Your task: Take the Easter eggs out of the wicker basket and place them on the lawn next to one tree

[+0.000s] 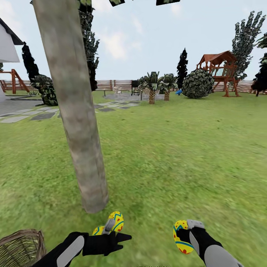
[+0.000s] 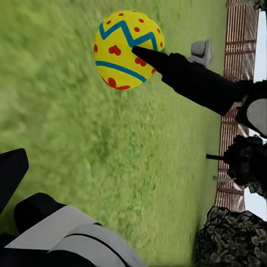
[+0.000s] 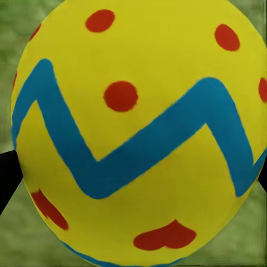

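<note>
Wicker basket (image 1: pixel 20 246) at lower left on lawn (image 1: pixel 178 155); interior contents not discernible. Right gripper (image 1: pixel 187 234) clamped on egg (image 1: pixel 181 237). Left gripper (image 1: pixel 111 226) spread open, holding nothing; two eggs (image 1: pixel 116 221) on grass at its fingers, near base of tree (image 1: pixel 74 107).

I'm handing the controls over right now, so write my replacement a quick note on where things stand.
Right hand: shut on an egg, held low over the lawn.
Left hand: looks open, beside two eggs on the grass at the foot of the tree.
Wicker basket: at the robot's left; its inside is not visible.
Done: two eggs by the tree.
Left: set the held egg beside them, then check the basket.
</note>
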{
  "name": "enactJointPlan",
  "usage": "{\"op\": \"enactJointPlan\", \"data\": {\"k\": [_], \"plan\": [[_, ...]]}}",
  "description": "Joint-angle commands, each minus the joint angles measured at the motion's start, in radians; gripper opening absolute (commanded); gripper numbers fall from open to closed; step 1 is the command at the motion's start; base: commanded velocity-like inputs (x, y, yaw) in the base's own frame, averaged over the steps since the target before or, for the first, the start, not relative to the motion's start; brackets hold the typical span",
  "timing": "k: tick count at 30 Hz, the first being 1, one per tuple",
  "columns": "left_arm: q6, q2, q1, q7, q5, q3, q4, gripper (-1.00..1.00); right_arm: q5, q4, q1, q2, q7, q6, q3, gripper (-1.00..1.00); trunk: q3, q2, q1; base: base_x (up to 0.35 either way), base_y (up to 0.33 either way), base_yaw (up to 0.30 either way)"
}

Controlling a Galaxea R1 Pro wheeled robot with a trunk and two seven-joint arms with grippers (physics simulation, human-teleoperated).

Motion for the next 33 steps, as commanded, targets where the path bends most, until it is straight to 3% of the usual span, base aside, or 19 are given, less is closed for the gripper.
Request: {"op": "enactJointPlan", "data": {"k": [1, 33], "plan": [[0.003, 0.001, -0.001, 0.0, 0.006, -0.003, -0.001, 1.0, 0.006, -0.003, 0.003, -0.001, 0.002, 0.005, -0.006, -1.0, -0.002, 0.0, 0.0, 0.0, 0.0, -0.261], [0.003, 0.0, -0.001, 0.0, 0.002, -0.003, 0.0, 1.0, 0.004, -0.001, 0.012, -0.003, 0.007, 0.01, -0.006, -1.0, -0.043, 0.0, 0.0, 0.0, 0.0, -0.182]]}}
